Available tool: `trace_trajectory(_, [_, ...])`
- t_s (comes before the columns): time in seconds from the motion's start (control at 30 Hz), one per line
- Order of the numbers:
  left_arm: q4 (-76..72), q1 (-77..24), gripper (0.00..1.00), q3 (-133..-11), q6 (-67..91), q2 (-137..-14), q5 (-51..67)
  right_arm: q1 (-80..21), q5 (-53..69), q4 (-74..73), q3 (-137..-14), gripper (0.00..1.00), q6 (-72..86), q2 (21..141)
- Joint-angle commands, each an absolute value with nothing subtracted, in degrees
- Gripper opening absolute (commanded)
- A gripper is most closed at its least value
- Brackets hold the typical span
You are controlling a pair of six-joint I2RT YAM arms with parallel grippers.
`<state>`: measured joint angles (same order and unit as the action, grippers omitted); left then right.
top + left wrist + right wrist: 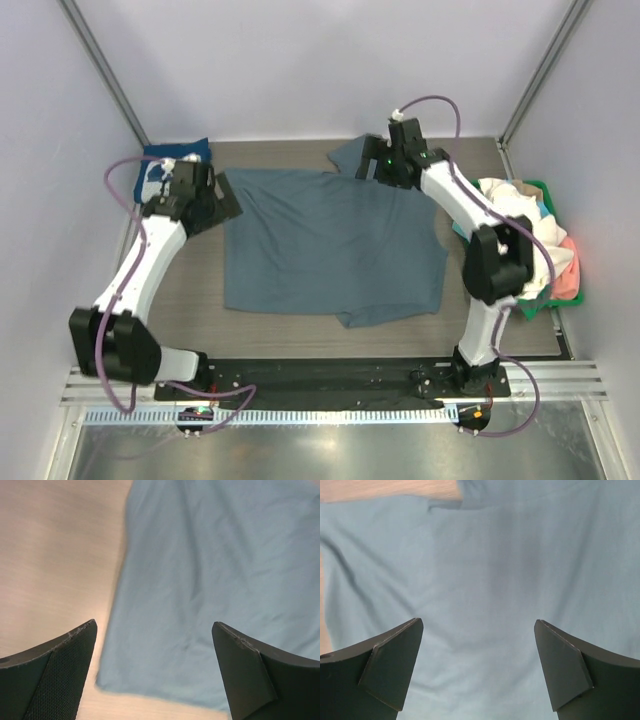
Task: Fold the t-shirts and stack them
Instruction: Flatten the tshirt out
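Left pincer [154, 623], right pincer [478, 621] (both agape) over slate-blue tee [330, 240]

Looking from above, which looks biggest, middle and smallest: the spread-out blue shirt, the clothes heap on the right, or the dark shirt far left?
1. The slate-blue shirt, clearly largest.
2. The clothes heap, partly behind the right arm.
3. The navy shirt, smallest showing, but the left arm hides part.
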<state>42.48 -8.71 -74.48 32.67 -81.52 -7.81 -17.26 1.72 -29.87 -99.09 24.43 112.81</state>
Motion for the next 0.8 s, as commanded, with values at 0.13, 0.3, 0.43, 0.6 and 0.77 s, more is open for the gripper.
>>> trace_trajectory(0.13, [36.7, -8.5, 0.91, -47.9, 39.1, -65.6, -7.8, -18.7, -6.4, -25.1, -59.0, 0.98, 35.6, 84.4])
trace_trajectory(0.3, [35.1, -9.7, 0.83, -36.0, 45.3, -53.5, -6.4, -20.4, -7.2, -24.1, -39.1, 0.98, 42.1, 67.4])
trace_trajectory(0.43, [34.4, -11.3, 0.79, -33.0, 48.3, -52.0, -5.9, -20.9, -7.6, -25.2, -32.0, 0.98, 46.5, 55.8])
trace_trajectory(0.6, [30.3, -11.3, 0.79, -29.2, 49.6, -54.7, -6.2, -21.0, -6.7, -26.1, -28.2, 0.97, 47.5, 54.7])
trace_trajectory(0.77, [27.2, -11.3, 0.77, -27.5, 50.1, -56.9, -5.9, -22.9, -5.5, -26.3, -25.6, 0.95, 50.0, 53.9])
